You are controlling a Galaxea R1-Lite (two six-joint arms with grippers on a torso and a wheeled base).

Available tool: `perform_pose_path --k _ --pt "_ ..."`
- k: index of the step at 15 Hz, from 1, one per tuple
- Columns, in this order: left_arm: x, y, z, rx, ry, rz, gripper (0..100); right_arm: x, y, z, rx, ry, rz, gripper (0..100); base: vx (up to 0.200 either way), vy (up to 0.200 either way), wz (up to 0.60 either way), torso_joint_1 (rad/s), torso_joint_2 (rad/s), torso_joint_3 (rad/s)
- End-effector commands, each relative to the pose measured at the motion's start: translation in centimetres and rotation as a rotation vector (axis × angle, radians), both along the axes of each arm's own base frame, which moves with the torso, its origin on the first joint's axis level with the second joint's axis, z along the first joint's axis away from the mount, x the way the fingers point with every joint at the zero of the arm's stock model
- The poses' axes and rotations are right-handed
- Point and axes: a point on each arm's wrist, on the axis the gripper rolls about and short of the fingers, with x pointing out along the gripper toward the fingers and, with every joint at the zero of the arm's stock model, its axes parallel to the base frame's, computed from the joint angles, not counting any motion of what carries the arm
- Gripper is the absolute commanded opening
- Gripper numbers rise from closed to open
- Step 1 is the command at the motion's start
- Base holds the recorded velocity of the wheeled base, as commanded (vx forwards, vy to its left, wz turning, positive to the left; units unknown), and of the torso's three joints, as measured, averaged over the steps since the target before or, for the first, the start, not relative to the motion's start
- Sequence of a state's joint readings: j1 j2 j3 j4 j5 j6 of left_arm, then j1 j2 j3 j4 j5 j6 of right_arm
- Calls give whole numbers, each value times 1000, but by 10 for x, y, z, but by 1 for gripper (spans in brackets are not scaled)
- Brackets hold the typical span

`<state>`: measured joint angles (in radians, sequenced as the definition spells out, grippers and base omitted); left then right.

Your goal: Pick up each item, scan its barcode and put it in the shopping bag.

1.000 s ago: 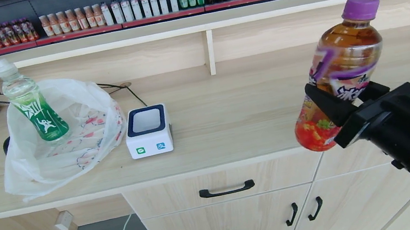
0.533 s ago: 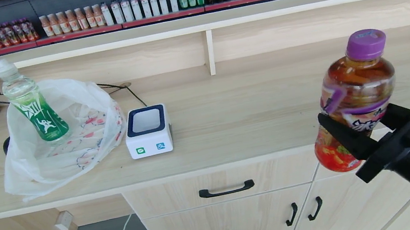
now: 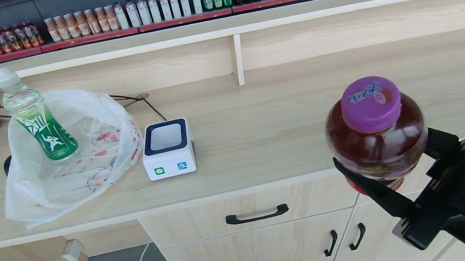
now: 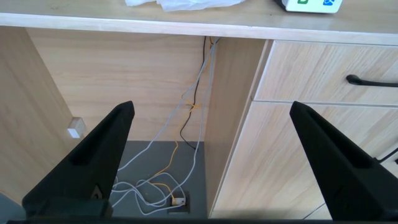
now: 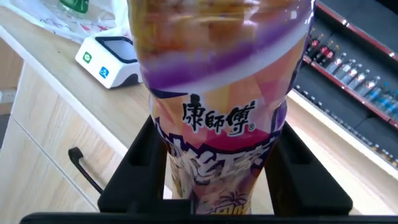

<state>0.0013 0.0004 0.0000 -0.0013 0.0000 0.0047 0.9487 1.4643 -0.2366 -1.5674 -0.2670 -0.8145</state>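
I have the right gripper (image 3: 385, 151) clamped round the label band of the tea bottle (image 3: 377, 132), which is lifted off the worktop (image 3: 261, 135) and held just out past its front edge, toward the right end, purple cap tipped up at the head camera. I read this as the pick done for this item and the scan not yet made. The scanner (image 3: 168, 148) sits near the front edge, left of the middle, well apart from the bottle. The shopping bag (image 3: 118, 138) lies just beside it at the left end, with a green bottle (image 3: 41, 122) already standing in it. My next move, as I judge it, is to carry the bottle along the front edge to the scanner and turn its label toward the window on top. I cannot make out the barcode, so I would expect to rotate it. The left gripper (image 4: 211, 162) is held spread and empty, back from the counter and above the level of its top.
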Motion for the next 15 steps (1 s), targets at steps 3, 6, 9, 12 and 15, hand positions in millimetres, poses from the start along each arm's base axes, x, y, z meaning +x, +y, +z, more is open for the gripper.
perform_pose_path --k 3,6,9,12,15 --pt "0 0 0 0 -1 2 100 -14 16 -2 -133 -109 89 0 0 0 0 0 0 0" --pt "0 0 0 0 -1 0 100 -21 38 -7 -241 -218 217 0 0 0 0 0 0 0" --pt "0 0 0 0 -1 0 100 -22 60 -7 -259 -266 286 0 0 0 0 0 0 0" --pt "0 0 0 0 -1 0 100 -19 66 -7 -284 -329 345 0 0 0 0 0 0 0" --pt "0 0 0 0 -1 0 100 -16 63 -3 -336 -426 310 0 0 0 0 0 0 0"
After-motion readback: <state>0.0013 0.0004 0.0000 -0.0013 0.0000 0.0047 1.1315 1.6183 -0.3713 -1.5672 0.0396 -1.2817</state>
